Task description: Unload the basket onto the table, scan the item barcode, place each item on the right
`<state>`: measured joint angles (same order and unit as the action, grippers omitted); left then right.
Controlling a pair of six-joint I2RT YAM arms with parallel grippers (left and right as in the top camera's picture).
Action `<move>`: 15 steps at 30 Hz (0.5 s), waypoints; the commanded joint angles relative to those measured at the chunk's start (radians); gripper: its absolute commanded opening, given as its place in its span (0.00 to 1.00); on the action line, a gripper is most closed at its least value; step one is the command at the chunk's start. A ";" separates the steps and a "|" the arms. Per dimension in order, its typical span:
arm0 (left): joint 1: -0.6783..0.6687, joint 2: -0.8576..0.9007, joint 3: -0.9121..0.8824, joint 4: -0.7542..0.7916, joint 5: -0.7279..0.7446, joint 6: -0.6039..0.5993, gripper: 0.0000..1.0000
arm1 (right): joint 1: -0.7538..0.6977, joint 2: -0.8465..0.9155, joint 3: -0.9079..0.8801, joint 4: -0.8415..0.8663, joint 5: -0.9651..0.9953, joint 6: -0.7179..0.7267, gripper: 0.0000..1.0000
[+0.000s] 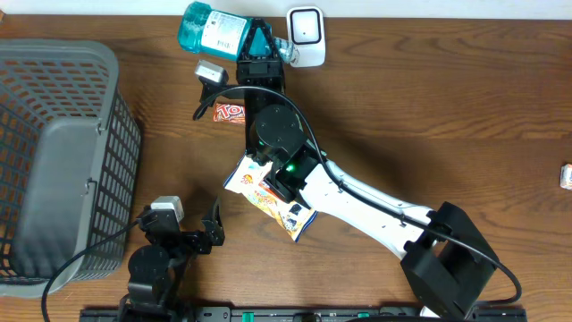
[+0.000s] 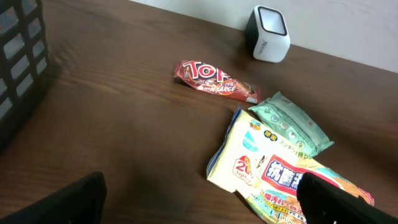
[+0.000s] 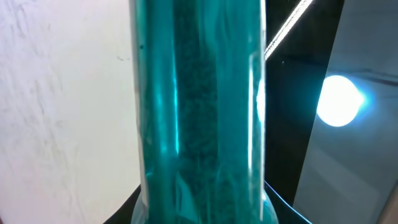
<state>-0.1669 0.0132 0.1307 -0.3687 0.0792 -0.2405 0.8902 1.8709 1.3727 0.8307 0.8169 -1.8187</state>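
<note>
Though strewn with goods near the middle, otherwise bare dark-brown wood grain across the tabletop (image 1: 447, 125), with a dull sheen and black cables looping over the near edge. Along the far edge, a plain white wall (image 1: 447, 9). At the left, a grey plastic mesh basket (image 1: 125, 143), sides upright.

Clamped between the closed fingers of the right gripper (image 1: 261, 41): a teal mouthwash bottle (image 1: 210, 29) with a white label, on its side above the far side of the table, neck end toward the white barcode scanner (image 1: 305, 34). It is held well clear of the wood. From the right wrist view, only the teal body filling the middle, white wall to one side, a dark panel and a round bright lamp (image 3: 339, 101) to the other.

Near the right arm's wrist, a candy bar in a red wrapper (image 2: 214, 81), flat on the wood. Nearer the middle, a yellow-and-white wet-wipes pack (image 2: 273, 174) with Japanese print, partly under the right arm from overhead, and a pale green packet (image 2: 291, 121) touching its far side. Well apart at the right edge, a small packet (image 1: 567, 175), too small to name.

Down at the near left, the left gripper (image 1: 210, 234), fingers (image 2: 339, 202) spread wide with nothing between them, low over bare wood beside the basket.
</note>
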 commanded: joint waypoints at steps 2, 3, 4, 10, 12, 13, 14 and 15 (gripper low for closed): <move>-0.004 -0.002 -0.015 -0.020 -0.006 -0.012 0.98 | 0.000 -0.019 0.019 -0.033 0.010 0.056 0.01; -0.004 -0.002 -0.015 -0.020 -0.006 -0.012 0.98 | -0.004 -0.019 0.019 -0.084 0.031 0.143 0.01; -0.004 -0.002 -0.015 -0.020 -0.006 -0.012 0.98 | -0.008 -0.020 0.019 -0.145 0.048 0.226 0.01; -0.004 -0.002 -0.015 -0.020 -0.006 -0.012 0.98 | -0.058 -0.020 0.019 -0.718 -0.066 0.787 0.01; -0.004 -0.002 -0.015 -0.020 -0.006 -0.012 0.98 | -0.082 -0.020 0.019 -0.810 -0.137 0.919 0.01; -0.004 -0.002 -0.015 -0.020 -0.006 -0.012 0.98 | -0.097 -0.020 0.019 -0.830 -0.163 0.978 0.01; -0.004 -0.002 -0.015 -0.020 -0.006 -0.012 0.98 | -0.113 -0.020 0.019 -0.847 -0.193 1.026 0.01; -0.004 -0.002 -0.015 -0.020 -0.006 -0.013 0.98 | -0.125 -0.020 0.019 -0.857 -0.222 1.052 0.01</move>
<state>-0.1669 0.0132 0.1307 -0.3683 0.0792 -0.2405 0.8040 1.8801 1.3613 -0.0353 0.6945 -1.0718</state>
